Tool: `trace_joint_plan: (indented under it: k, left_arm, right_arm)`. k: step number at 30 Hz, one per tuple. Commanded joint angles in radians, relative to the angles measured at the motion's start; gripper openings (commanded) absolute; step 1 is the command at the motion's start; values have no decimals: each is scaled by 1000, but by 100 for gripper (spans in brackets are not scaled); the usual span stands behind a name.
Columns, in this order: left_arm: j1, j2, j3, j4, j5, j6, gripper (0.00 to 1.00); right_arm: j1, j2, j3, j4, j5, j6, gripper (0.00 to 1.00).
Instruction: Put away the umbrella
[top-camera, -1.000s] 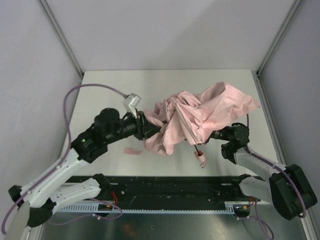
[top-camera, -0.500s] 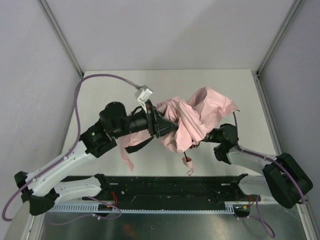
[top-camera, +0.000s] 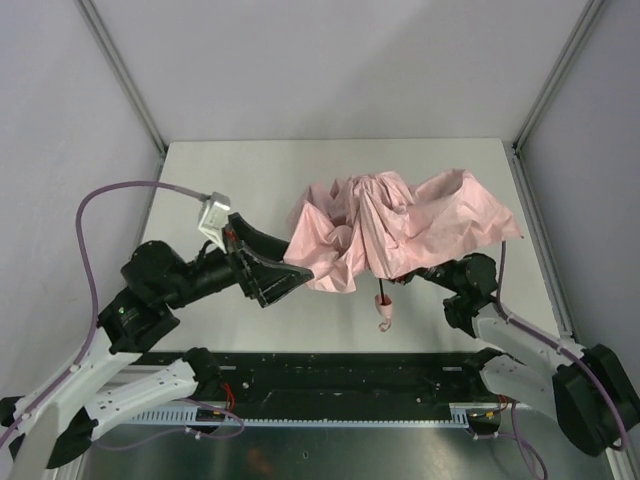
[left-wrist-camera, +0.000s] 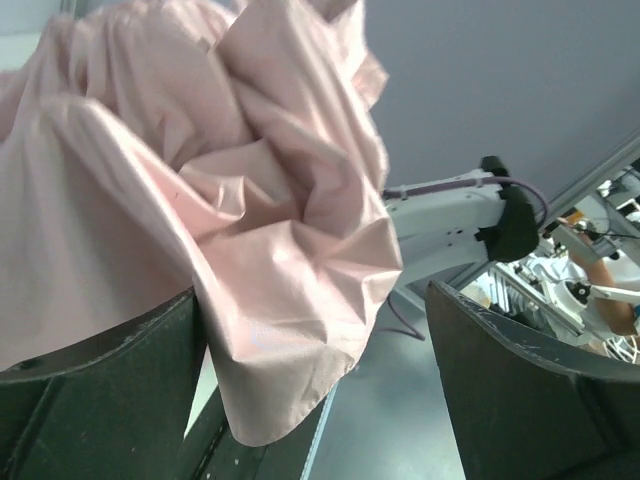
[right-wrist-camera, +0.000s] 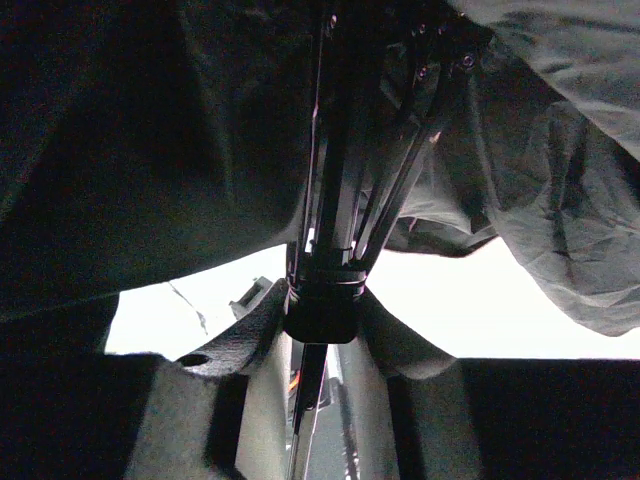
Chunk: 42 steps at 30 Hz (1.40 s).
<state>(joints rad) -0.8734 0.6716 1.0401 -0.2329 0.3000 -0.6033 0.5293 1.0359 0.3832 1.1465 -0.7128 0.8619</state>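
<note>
umbrella (top-camera: 400, 215) cloth, creased, slight sheen | L fingers (left-wrist-camera: 90, 390) blk plastic, matt | table (top-camera: 250, 170) smooth matt

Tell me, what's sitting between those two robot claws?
The pink umbrella: its crumpled canopy fills the stretch from left gripper to right gripper, top view.

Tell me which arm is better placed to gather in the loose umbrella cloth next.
Probably the left. The left pincer stands open at the edge of the umbrella, with cloth hanging against one finger. The right pincer is underneath, closed on the shaft.
</note>
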Motion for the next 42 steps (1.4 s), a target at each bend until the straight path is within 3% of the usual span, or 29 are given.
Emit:
trace_joint_plan:
  k: [1,5,9,13,17,24,30,36,38,42]
  left_arm:
    - [6,26,21,-115,-42,-18,89]
    - [6,15,20,-153,-105,-17,97]
    - [6,-5,29,-205,-214,7,99]
    - [6,-21,54,-282,-349,51,99]
    - [7,-12,89,-351,-432,86,92]
    - [6,56,122,-360,-278,128,99]
    - [5,126,90,-360,-160,132,84]
    - [5,160,68,-342,-129,143,91]
    - [5,177,76,-341,-130,165,81]
    - [6,147,110,-371,-239,238,28]
  right_arm:
    - [33,-107,30,-185,181,-196,0]
    - [73,-163,62,-367,271,-302,0]
    - [92,-201,82,-508,372,-363,0]
    - [94,-228,88,-575,403,-391,0]
    - [94,-244,89,-589,390,-393,0]
    - [93,-261,90,-571,370,-376,0]
    - [81,-248,91,-513,307,-339,0]
    - [60,-221,91,-422,200,-284,0]
    - [56,-216,91,-395,174,-265,0]
    - [6,-217,91,-361,75,-223,0]
